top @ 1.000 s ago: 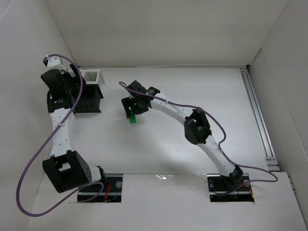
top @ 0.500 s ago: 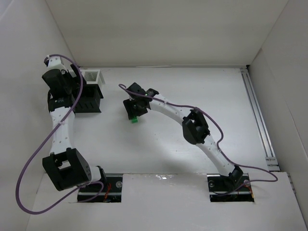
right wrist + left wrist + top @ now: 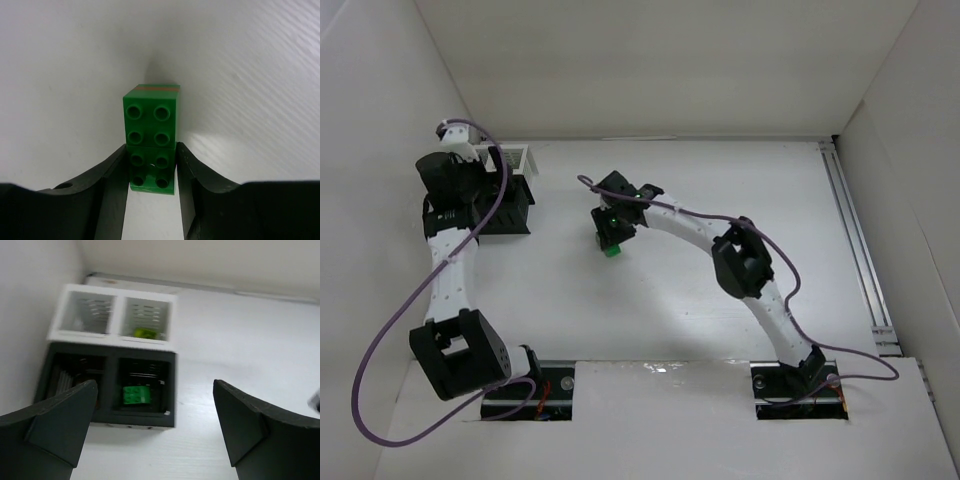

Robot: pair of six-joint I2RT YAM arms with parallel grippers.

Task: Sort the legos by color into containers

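1. My right gripper [image 3: 151,150] is clamped on the green lego [image 3: 151,120]. Both fingers press on the sides of its near half, and the far half pokes out in front. I grip it by the sides because the studded top gives the pads nothing flat to hold.
2. That green lego sits on the table [image 3: 720,180], well to the right of the rack [image 3: 172,385] and clear of it. It looks to me as if it rests on the surface and is not yet lifted.
3. The piece shows a seam across its middle. I cannot tell whether it is one long brick or two joined, so I judge a slow lift is wise in case the far half drops off.
4. My left gripper [image 3: 154,405] hangs directly over the rack with its jaws spread wide and nothing between them. From there its camera looks at a slant into the compartments.
5. In the rack's near row, the right-hand black compartment holds a sorted green lego [image 3: 136,394]. The white compartment just behind it holds a yellow-green lego [image 3: 145,333].
6. I judge that black compartment is where this piece belongs, green with green. The left arm over the rack could get in the way of the drop.
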